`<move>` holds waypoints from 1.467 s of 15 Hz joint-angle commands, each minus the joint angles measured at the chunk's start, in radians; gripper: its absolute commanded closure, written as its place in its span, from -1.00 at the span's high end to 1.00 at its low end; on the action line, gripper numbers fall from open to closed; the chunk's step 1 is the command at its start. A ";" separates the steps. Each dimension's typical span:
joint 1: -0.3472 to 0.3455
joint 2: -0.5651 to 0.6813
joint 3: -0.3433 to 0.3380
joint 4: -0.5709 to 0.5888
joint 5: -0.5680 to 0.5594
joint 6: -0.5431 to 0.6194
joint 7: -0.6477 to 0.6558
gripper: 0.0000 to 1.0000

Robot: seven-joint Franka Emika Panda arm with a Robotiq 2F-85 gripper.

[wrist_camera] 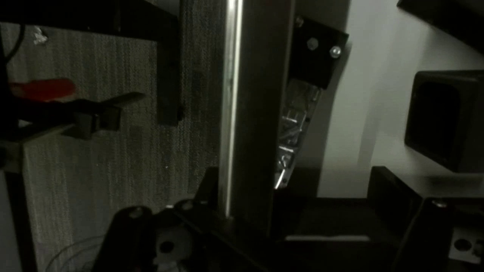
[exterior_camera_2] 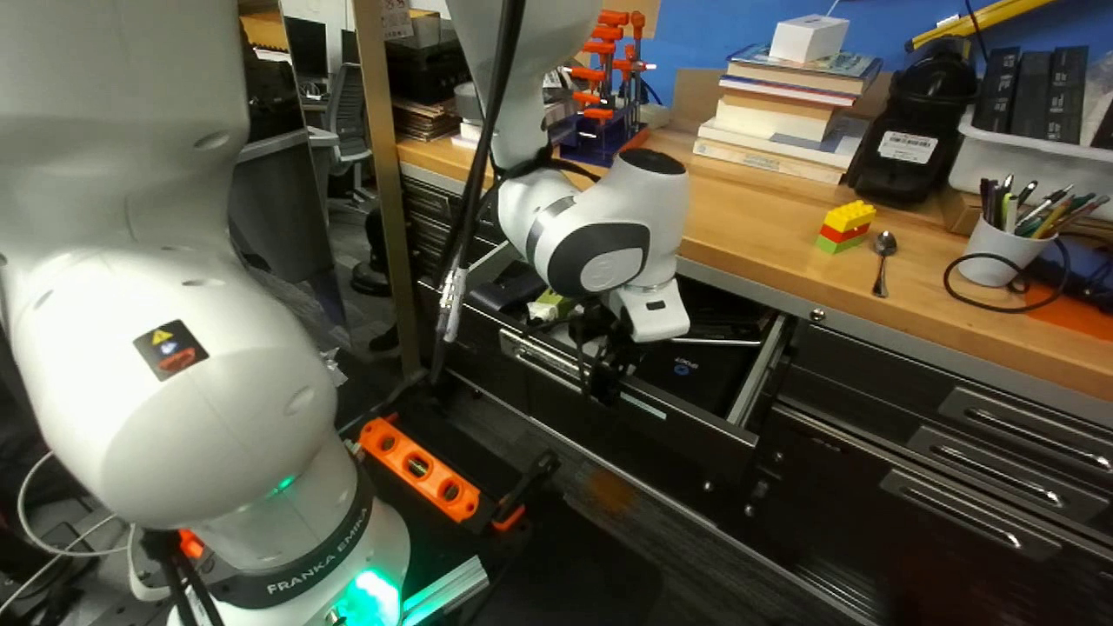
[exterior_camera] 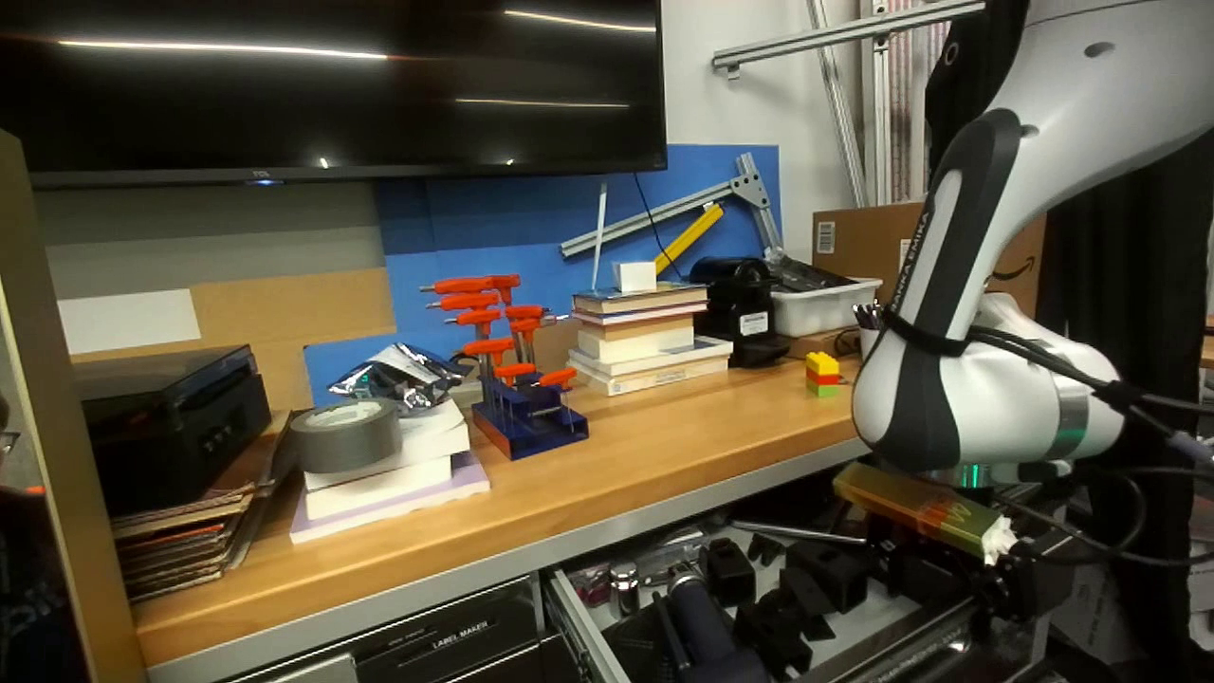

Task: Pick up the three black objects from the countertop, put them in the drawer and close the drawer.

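Observation:
The drawer (exterior_camera: 580,621) is pulled open below the countertop (exterior_camera: 654,455); its front also shows in an exterior view (exterior_camera_2: 696,426). Several chunky black objects lie inside it, among them a black block (exterior_camera: 730,572) and another black block (exterior_camera: 827,574). I cannot tell which are the task's three. A hollow black block (wrist_camera: 435,121) shows in the wrist view. My gripper (wrist_camera: 295,177) is open and empty, pointing down at the drawer's front panel (wrist_camera: 257,113). One finger is outside the panel, the other on the drawer's inner side. The gripper (exterior_camera_2: 600,374) is dark and partly hidden in the exterior views.
Stacked books (exterior_camera: 645,341), a blue hex-key stand (exterior_camera: 531,417), a tape roll (exterior_camera: 346,436), a toy-brick stack (exterior_camera_2: 845,228), a spoon (exterior_camera_2: 883,261) and a pen cup (exterior_camera_2: 1004,248) are on the countertop. An orange level (exterior_camera_2: 419,468) lies near the robot base.

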 commanded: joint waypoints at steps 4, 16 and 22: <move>0.005 0.134 0.014 0.255 -0.014 0.032 -0.152 1.00; 0.308 0.020 -0.317 0.290 -0.364 -0.249 0.041 1.00; 0.269 -0.122 -0.240 0.280 -0.594 -0.508 0.206 1.00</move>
